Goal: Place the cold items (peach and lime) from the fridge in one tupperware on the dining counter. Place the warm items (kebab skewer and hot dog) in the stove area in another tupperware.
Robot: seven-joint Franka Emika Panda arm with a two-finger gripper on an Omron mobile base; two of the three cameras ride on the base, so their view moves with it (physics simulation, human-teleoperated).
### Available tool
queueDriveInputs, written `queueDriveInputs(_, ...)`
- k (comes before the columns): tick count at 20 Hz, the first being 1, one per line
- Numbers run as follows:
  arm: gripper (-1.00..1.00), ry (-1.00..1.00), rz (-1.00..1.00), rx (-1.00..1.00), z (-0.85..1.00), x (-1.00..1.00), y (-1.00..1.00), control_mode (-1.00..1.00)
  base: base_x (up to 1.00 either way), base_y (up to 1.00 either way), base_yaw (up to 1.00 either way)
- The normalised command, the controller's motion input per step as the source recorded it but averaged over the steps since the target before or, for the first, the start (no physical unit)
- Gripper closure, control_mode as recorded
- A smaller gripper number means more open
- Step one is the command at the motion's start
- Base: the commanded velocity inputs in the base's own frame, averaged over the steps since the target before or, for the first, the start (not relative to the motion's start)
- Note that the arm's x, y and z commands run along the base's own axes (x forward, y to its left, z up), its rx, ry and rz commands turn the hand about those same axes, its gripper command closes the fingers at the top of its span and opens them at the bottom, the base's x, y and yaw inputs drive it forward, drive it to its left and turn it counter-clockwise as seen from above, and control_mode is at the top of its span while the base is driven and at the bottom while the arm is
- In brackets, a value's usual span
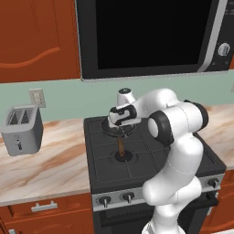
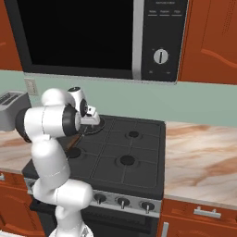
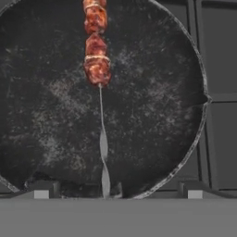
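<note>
While the fingers [image 3: 113, 189] hang spread wide over a dark round pan [image 3: 46, 129] on the stove area [image 1: 151, 169], holding nothing, the kebab skewer [image 3: 97, 58] lies in the pan straight ahead of them. Its thin metal shaft runs down between the two tips, the meat end farther off.

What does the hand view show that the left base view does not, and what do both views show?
Hand view alone: the red-brown meat chunks of the kebab skewer on its thin metal stick, with the open gripper above the stick's end.

Left base view alone: the grey two-slot toaster, the black microwave and the marbled worktop.

Both: the round dark frying pan on the black stove.
</note>
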Motion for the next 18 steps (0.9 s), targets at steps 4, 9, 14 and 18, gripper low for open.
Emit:
queueDriveInputs(4, -1.0, 0.0, 0.0, 0.0, -0.16, 0.16, 0.03, -1.0, 0.0, 0.0, 0.0)
queueDriveInputs(9, -1.0, 0.0, 0.0, 0.0, -0.17, 0.21, 0.08, -1.0, 0.0, 0.0, 0.0)
queueDriveInputs(14, -1.0, 0.03, 0.0, 0.0, -0.2, 0.21, 0.12, -1.0, 0.0, 0.0, 0.0)
queueDriveInputs(18, -1.0, 0.02, 0.0, 0.0, -0.23, 0.17, 0.08, -1.0, 0.0, 0.0, 0.0)
